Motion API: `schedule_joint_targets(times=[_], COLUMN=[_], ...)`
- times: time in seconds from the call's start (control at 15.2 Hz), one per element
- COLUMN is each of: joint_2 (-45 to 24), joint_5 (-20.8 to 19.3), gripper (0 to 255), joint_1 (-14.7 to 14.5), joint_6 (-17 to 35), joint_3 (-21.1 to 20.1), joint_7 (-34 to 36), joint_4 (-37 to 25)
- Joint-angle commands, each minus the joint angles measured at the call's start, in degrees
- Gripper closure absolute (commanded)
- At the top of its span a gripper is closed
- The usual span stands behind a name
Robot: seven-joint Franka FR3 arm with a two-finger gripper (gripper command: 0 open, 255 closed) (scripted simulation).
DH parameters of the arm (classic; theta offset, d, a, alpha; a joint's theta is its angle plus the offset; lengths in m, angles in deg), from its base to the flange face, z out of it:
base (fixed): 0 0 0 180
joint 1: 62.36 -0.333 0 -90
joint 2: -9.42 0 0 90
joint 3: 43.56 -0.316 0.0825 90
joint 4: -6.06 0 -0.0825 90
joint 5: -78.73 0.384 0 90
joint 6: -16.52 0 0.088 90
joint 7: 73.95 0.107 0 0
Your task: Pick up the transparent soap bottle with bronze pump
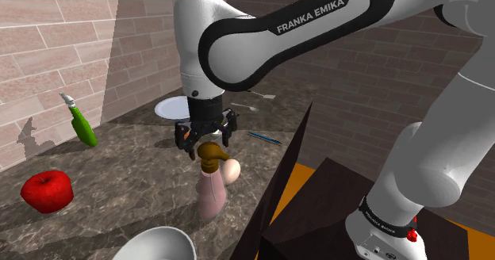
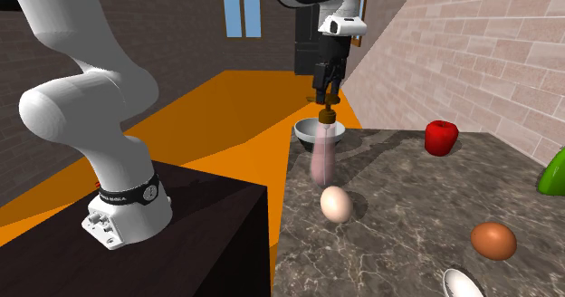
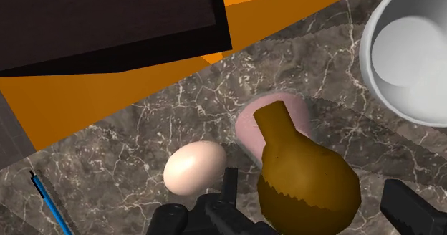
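Spanning the scene, the dark veined countertop (image 1: 135, 167) is being reached over by the white arm (image 1: 238, 36), whose last link is being pointed straight down at the work. Beyond the target in the second exterior view, a grey bowl (image 2: 303, 132) is being left untouched. The soap bottle (image 1: 212, 196) — a pale pinkish, see-through body — is being supported upright by the countertop near its edge, and is not yet raised. The gripper (image 1: 209, 146) is being poised directly over it with its fingers spread. The bronze pump (image 3: 304, 176) is being straddled, not pinched, with a gap being shown beside it in the wrist view. An egg (image 3: 193, 168) is being left just beside the bottle. By judgement, the approach is being completed — the closing on the pump and the lift are being left to do.
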Motion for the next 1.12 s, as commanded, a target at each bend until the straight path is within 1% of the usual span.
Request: schedule_joint_targets(times=[0.0, 0.59, 1.06], joint_2=[-0.07, -0.07, 1.50], joint_5=[-0.03, -0.03, 0.50], gripper=[255, 255, 255], joint_1=[0.01, 0.00, 0.11], joint_6=[0.20, 0.14, -5.26], joint_3=[0.00, -0.01, 0.40], joint_7=[0.00, 0.02, -0.30], joint_4=[0.12, 0.05, -3.92])
